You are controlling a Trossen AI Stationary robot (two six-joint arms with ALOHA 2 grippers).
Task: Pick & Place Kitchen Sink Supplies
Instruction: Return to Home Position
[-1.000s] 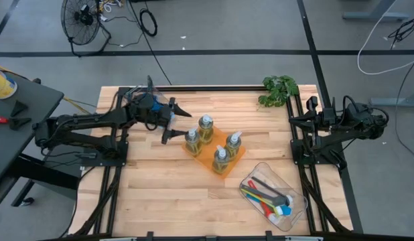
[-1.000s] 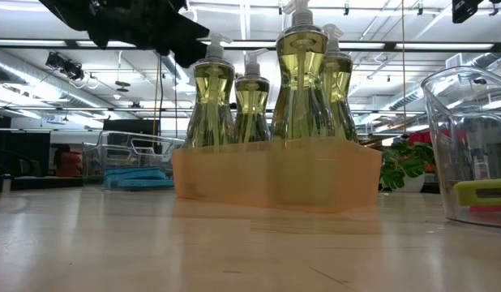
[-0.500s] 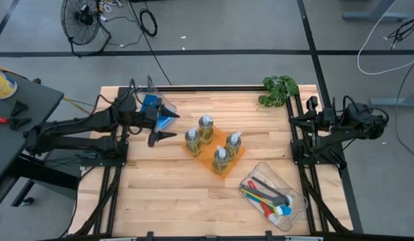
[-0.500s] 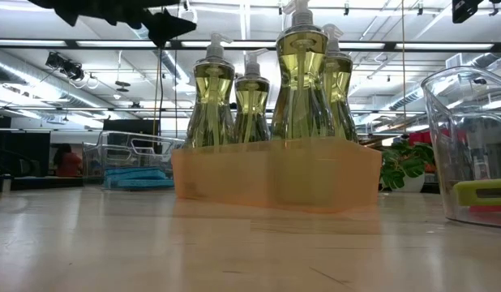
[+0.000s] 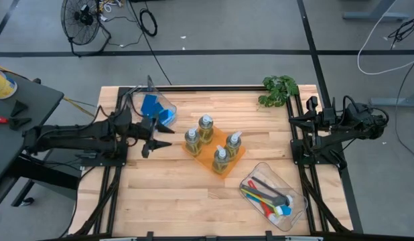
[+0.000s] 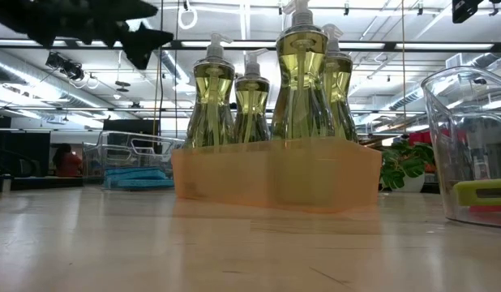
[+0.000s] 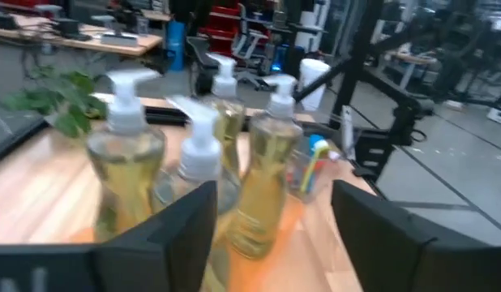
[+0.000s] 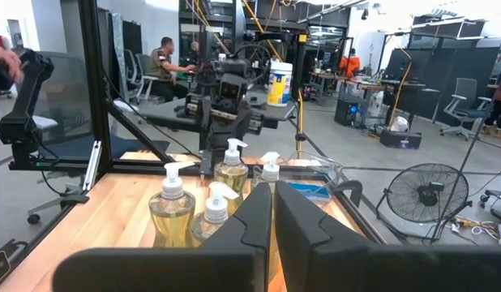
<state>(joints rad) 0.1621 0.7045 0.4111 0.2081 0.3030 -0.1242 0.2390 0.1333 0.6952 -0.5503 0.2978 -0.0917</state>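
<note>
Orange bin [image 5: 212, 146] holds four bottles [image 5: 205, 127]; left gripper [image 5: 158, 142], open and empty, has drawn back from it, so sorting looks done. Right gripper [image 8: 273, 235] sits closed at its edge.

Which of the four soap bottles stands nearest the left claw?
The soap bottle at the orange bin's corner facing the left claw; the other three stand beyond it, farther from that claw.

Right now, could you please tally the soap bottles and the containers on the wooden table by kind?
Clear pump bottles of yellowish soap: 4
Clear plastic bins: 2
Orange plastic tray: 1
Total: 7
</note>
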